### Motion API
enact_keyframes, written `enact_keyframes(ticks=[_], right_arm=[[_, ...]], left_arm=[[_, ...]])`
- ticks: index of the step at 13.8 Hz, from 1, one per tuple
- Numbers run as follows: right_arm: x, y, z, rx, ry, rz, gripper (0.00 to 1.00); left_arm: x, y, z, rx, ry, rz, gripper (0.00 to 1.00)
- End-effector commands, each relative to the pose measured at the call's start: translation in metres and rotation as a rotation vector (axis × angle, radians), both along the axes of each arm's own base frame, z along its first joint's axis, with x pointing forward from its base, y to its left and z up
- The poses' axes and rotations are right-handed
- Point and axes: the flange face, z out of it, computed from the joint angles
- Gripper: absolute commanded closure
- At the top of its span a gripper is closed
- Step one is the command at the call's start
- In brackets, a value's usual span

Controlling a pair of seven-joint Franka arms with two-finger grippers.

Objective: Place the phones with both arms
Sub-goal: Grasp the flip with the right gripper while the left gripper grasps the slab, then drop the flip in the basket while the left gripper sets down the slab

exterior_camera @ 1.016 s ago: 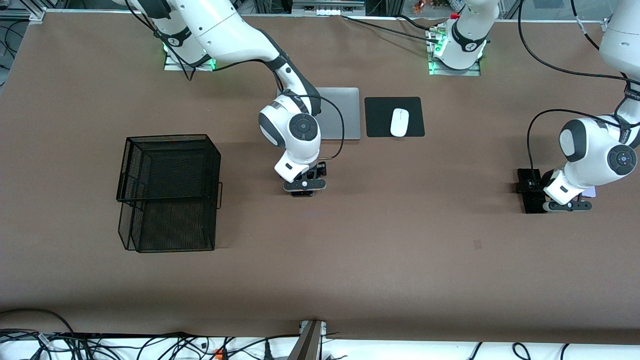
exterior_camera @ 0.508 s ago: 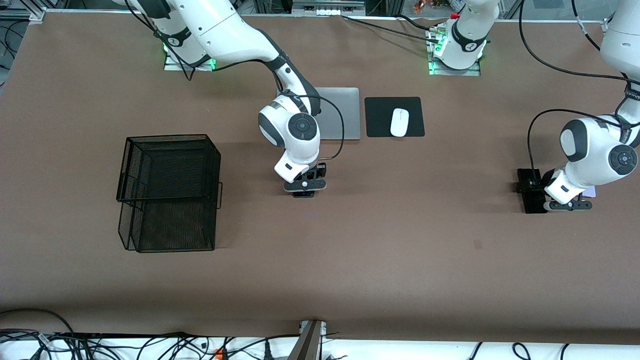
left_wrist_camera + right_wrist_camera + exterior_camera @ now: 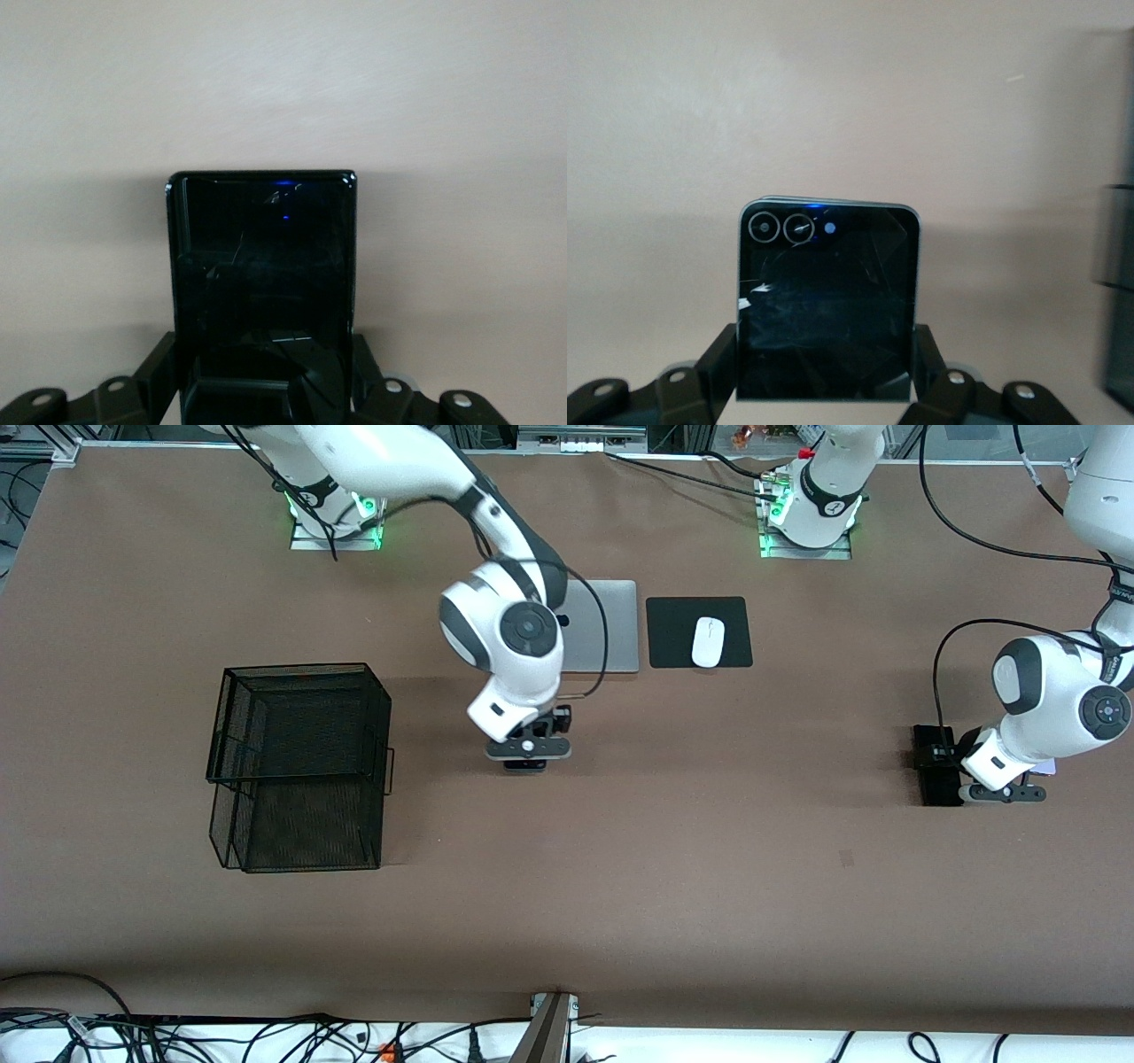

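My right gripper hangs over the middle of the table, shut on the small black flip phone. Its fingers press the phone's two sides, and two camera rings show on the phone's top edge. Toward the left arm's end of the table, my left gripper is down low and shut on one end of the long slim black phone. In the left wrist view that phone reaches out from between the fingers. A corner of the pale lavender phone peeks out beside the left wrist.
A black wire basket stands toward the right arm's end of the table; its edge shows in the right wrist view. A silver laptop and a white mouse on a black pad lie near the bases.
The right arm has risen with the flip phone and drifted a little toward the basket. The left gripper has shut on the slim black phone, which shifted slightly.
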Motion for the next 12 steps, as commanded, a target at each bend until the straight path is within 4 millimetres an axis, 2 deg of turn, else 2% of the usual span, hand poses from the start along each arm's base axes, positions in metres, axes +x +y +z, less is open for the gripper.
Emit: enact_keyframes(ticks=[1, 2, 3, 4, 6, 7, 9, 10, 11, 12], right_arm=[[0.019, -0.087, 0.07, 0.02, 0.072, -0.002, 1.0], [0.021, -0.123, 0.083, 0.007, 0.088, 0.01, 1.0], [0.021, -0.163, 0.095, 0.0, 0.088, 0.007, 1.0], [0.018, -0.202, 0.098, -0.003, 0.091, 0.009, 1.0], [0.009, -0.281, 0.099, 0.016, 0.083, 0.045, 1.0], [0.003, -0.316, 0.094, 0.028, 0.079, 0.059, 1.0], [-0.008, -0.373, 0.061, 0.046, 0.059, 0.1, 1.0], [-0.012, -0.392, 0.044, 0.044, 0.054, 0.102, 1.0], [-0.015, -0.402, 0.026, 0.039, 0.045, 0.109, 1.0], [-0.016, -0.41, 0.012, 0.032, 0.031, 0.113, 1.0]], left_arm=[[0.031, -0.044, 0.071, -0.009, 0.07, -0.086, 0.66], [0.041, -0.07, 0.092, -0.028, 0.094, -0.109, 0.68], [0.05, -0.105, 0.107, -0.038, 0.1, -0.143, 0.68], [0.055, -0.142, 0.117, -0.035, 0.094, -0.162, 0.68], [0.055, -0.247, 0.132, -0.031, 0.071, -0.22, 0.68], [0.047, -0.304, 0.133, -0.029, 0.073, -0.222, 0.68], [0.018, -0.406, 0.1, -0.053, 0.131, -0.214, 0.68], [0.01, -0.447, 0.089, -0.076, 0.12, -0.197, 0.68], [0.012, -0.481, 0.088, -0.099, 0.08, -0.146, 0.68], [0.005, -0.514, 0.078, -0.115, 0.071, -0.096, 0.68]])
